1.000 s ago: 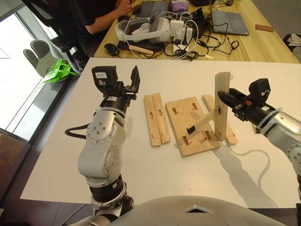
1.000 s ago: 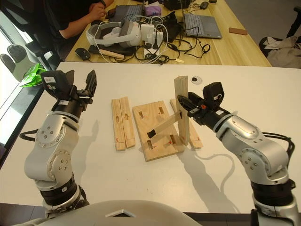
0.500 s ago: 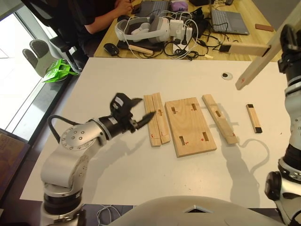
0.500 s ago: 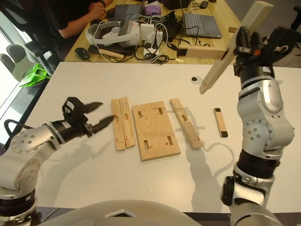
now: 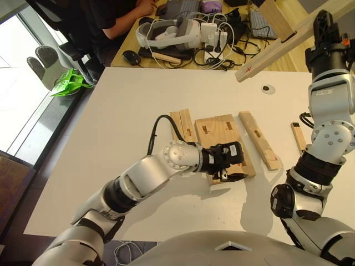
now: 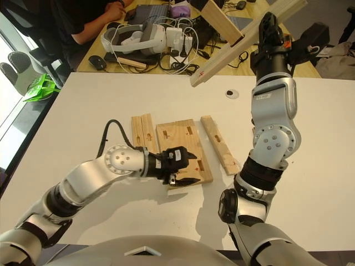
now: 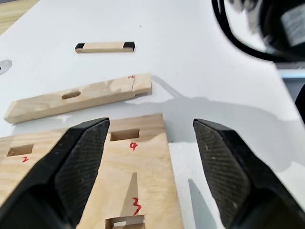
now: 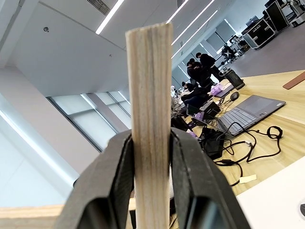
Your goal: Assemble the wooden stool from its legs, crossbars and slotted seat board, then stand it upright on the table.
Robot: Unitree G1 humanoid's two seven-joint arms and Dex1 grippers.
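The slotted seat board [image 5: 221,136] lies flat mid-table. My left gripper [image 5: 230,173] hovers open over its near right corner, and the fingers [image 7: 81,157] straddle the numbered slots. Two legs [image 5: 182,121] lie side by side left of the board, partly behind my left arm. Another leg [image 5: 258,138] lies right of it, and a short crossbar [image 5: 298,136] with black ends sits further right. My right gripper [image 6: 270,26] is raised high at the back right, shut on a leg [image 6: 233,52] with a crossbar [image 6: 222,19] fixed across it. Its pads [image 8: 119,181] clamp that leg [image 8: 148,95].
A small round disc [image 5: 268,88] lies on the white table near the far right. Behind the table stands a wooden desk [image 5: 321,55] with a headset [image 5: 166,32], cables, a mouse and laptops. The near part of the table is bare.
My left arm has swung right, from beside the two legs to the seat board's near right corner. The right arm has turned the held leg and crossbar, raising them high.
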